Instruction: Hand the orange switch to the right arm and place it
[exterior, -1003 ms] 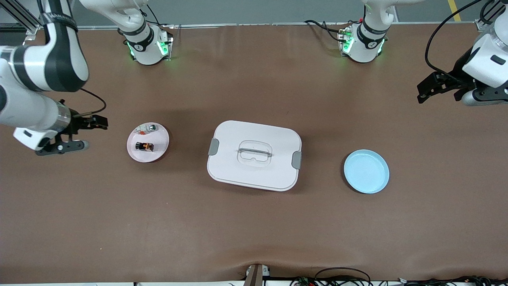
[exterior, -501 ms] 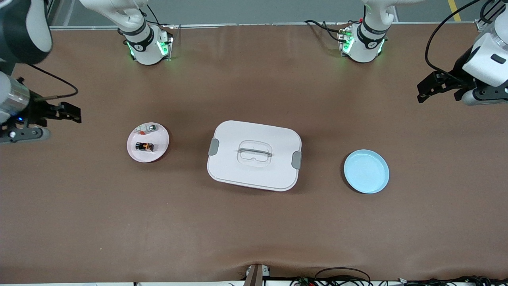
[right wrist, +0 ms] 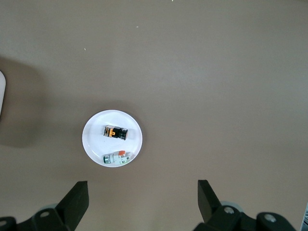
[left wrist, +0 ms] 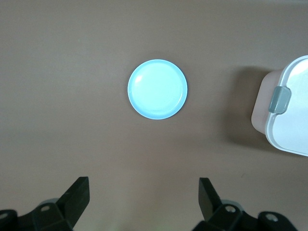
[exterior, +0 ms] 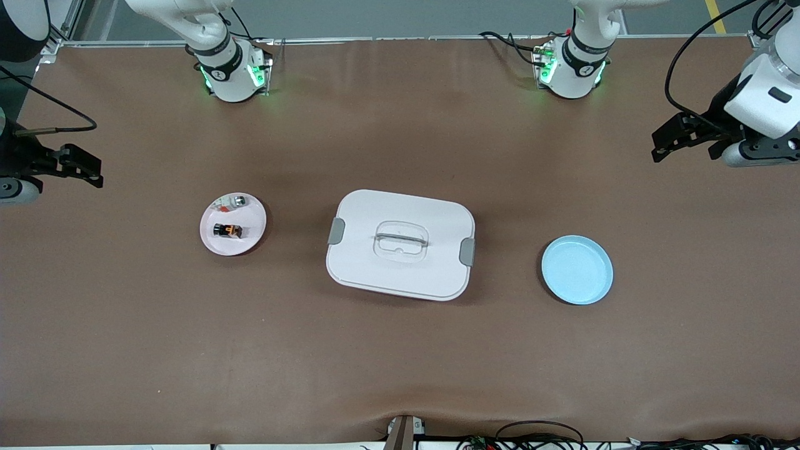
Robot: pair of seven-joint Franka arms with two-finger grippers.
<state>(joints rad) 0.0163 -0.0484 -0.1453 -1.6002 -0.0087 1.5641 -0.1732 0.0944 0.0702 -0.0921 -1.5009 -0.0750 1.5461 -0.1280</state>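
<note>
While both arms hang above the table's two ends, the orange switch [exterior: 227, 230] lies on its side in the small white plate [exterior: 250, 237], which sits on the brown table [exterior: 400, 362] toward the right arm's end, beside the white lidded box [exterior: 400, 245]. In that same plate, just beside the switch and farther from the front camera, lies a small silvery-white piece [exterior: 235, 201] with red and green marks; the two are close but do not appear to touch. The box stands at the middle of the table, its lid on, with a grey latch at each short end and a recessed clear handle on top. Toward the left arm's end from the box sits a light blue plate [exterior: 577, 270]. The right gripper [exterior: 80, 169] is up over bare table, toward its own end from the white plate, its fingers spread wide and holding nothing. The left gripper [exterior: 670, 139] is over bare table toward its end from the blue plate, also spread wide with nothing between its fingers.
</note>
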